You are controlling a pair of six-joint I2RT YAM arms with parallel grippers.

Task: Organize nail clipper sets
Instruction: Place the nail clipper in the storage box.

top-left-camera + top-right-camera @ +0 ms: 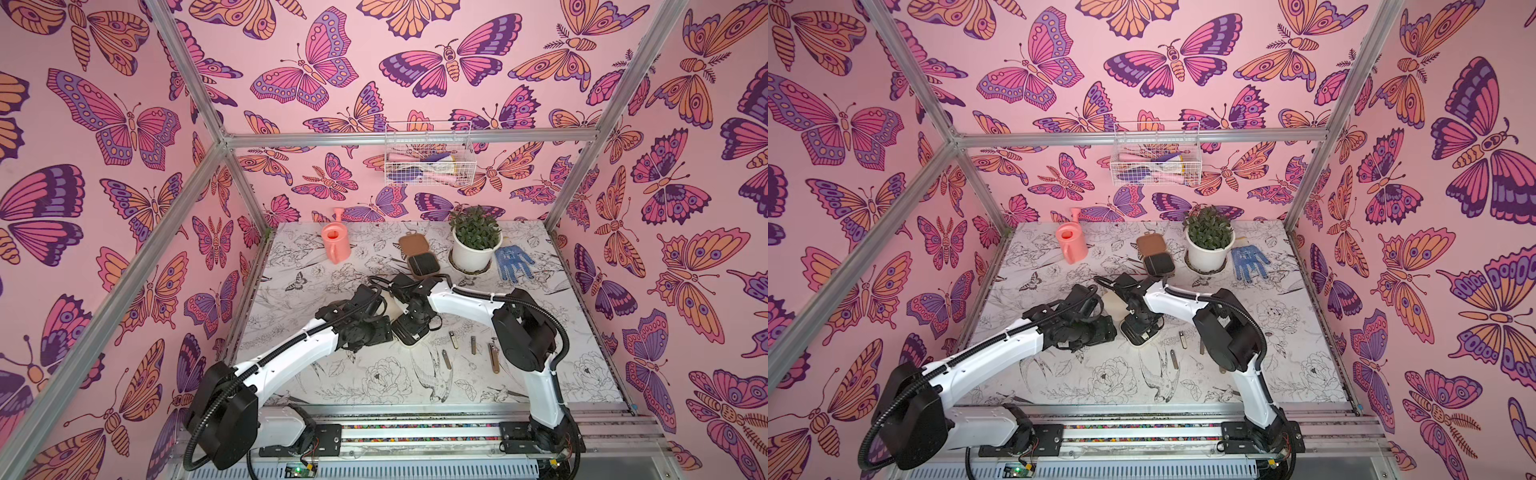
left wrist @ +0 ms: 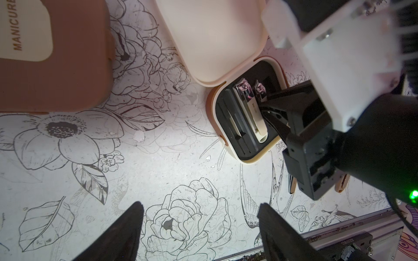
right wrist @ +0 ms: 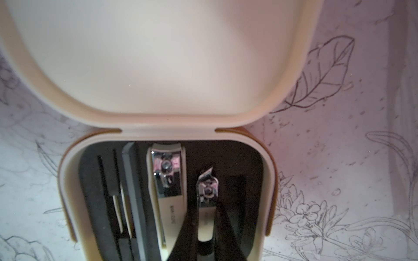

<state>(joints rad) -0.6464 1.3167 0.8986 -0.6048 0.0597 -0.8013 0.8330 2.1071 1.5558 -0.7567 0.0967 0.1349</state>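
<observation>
Pink butterfly walls [image 1: 124,124] enclose a flower-printed table [image 1: 374,382]. There are three cases: an open cream case [image 3: 270,171], an open tan case [image 1: 411,245] beyond it and a shut tan case [image 2: 67,67] beside it. Four loose tools [image 1: 473,345] lie near it. Inside it the right gripper [image 3: 204,217] pinches a small clipper [image 3: 207,187]. Beside it the left gripper [image 2: 199,212] hovers with its fingers spread wide and empty.

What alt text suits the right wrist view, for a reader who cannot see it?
The right hand grips a small nail clipper inside an open, black-lined cream case. A larger clipper and slim tools lie in slots beside it.
</observation>
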